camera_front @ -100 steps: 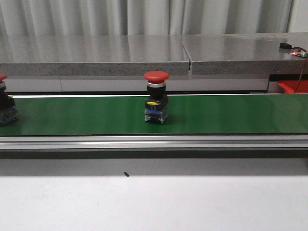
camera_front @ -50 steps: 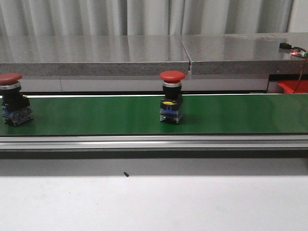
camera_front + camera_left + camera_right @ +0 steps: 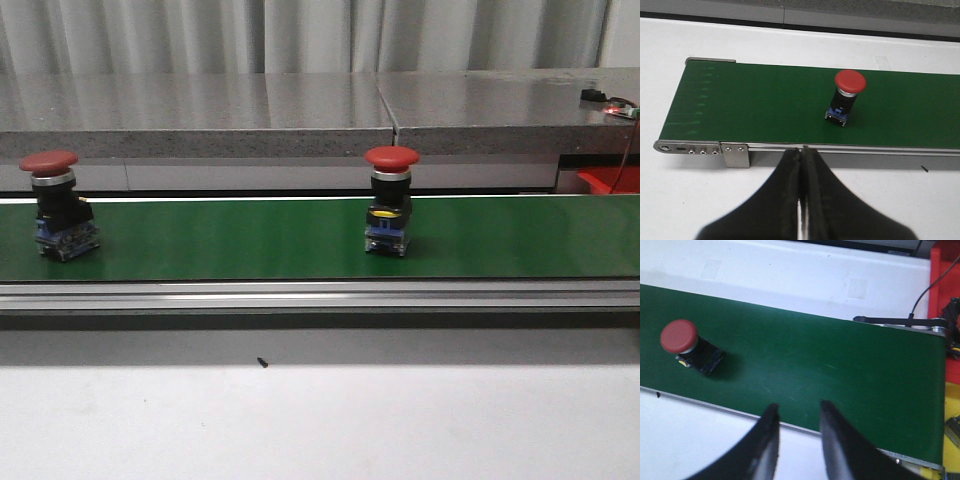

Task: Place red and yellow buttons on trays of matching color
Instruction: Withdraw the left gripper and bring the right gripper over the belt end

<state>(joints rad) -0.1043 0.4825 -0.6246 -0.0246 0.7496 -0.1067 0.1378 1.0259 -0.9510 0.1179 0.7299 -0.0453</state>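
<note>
Two red-capped buttons stand upright on the green conveyor belt [image 3: 230, 240]. One button [image 3: 391, 200] is near the middle and also shows in the right wrist view [image 3: 684, 342]. The other button [image 3: 58, 205] is at the left and shows in the left wrist view [image 3: 846, 95]. My left gripper [image 3: 802, 152] is shut and empty, above the belt's near rail and nearer me than that button. My right gripper [image 3: 799, 412] is open and empty over the belt's near edge, well apart from its button. Neither gripper shows in the front view. No yellow button is in view.
A red tray [image 3: 945, 275] sits beyond the belt's right end, and its corner shows in the front view [image 3: 610, 180]. A yellow surface [image 3: 952, 460] lies by that end too. A grey stone ledge [image 3: 300, 115] runs behind the belt. White tabletop [image 3: 320, 420] lies in front.
Both red buttons have ridden the belt to the right. The left one has come fully into the front view.
</note>
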